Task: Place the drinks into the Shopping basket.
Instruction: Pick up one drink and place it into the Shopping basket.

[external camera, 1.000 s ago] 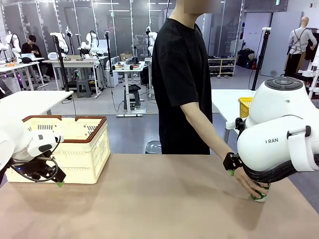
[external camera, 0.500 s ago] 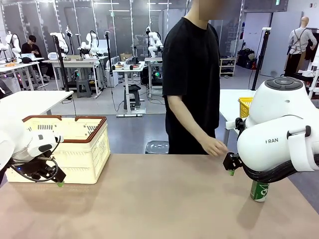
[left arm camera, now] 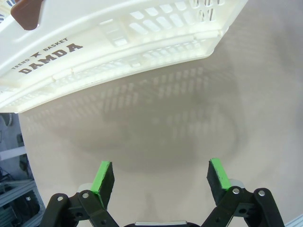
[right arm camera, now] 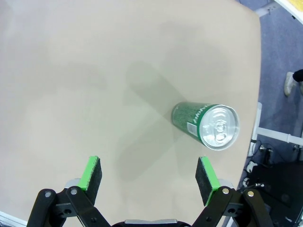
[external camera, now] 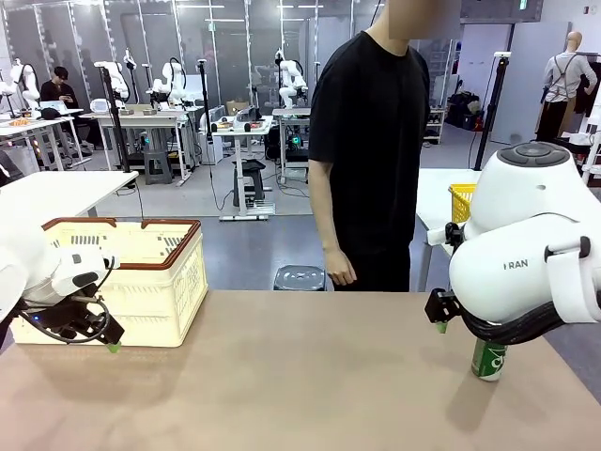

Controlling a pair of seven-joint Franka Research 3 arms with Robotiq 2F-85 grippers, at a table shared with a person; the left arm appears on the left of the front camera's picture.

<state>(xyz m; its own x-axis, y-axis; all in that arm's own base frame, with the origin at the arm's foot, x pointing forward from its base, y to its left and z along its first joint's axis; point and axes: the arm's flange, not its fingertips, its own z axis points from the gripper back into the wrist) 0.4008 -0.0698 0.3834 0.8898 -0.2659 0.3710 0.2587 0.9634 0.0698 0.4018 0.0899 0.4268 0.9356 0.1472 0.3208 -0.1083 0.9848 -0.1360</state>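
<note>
Front view, left to right: the Shopping basket is set at the table's far left, its brown rim level and its perforated wall facing the middle. The left gripper is held low just in front of that basket, apart from it. In the left wrist view its jaws are seen spread wide with nothing between them. Bare tabletop lies under them, the wall printed "DAMDA" rises just beyond, and the table's edge is seen at the lower left.

The whole middle of the table is left bare, so wide room is offered between basket and can. A person is stood behind the far edge, one hand hanging near it and clear of the surface.

At the right, the green can is stood upright on the table under the bulky right arm, which partly hides it. The right gripper is likewise spread wide and holds nothing. In the right wrist view the can is seen beyond its right pad, untouched, with the table's edge close behind. A yellow basket is seen on another table behind the arm.
</note>
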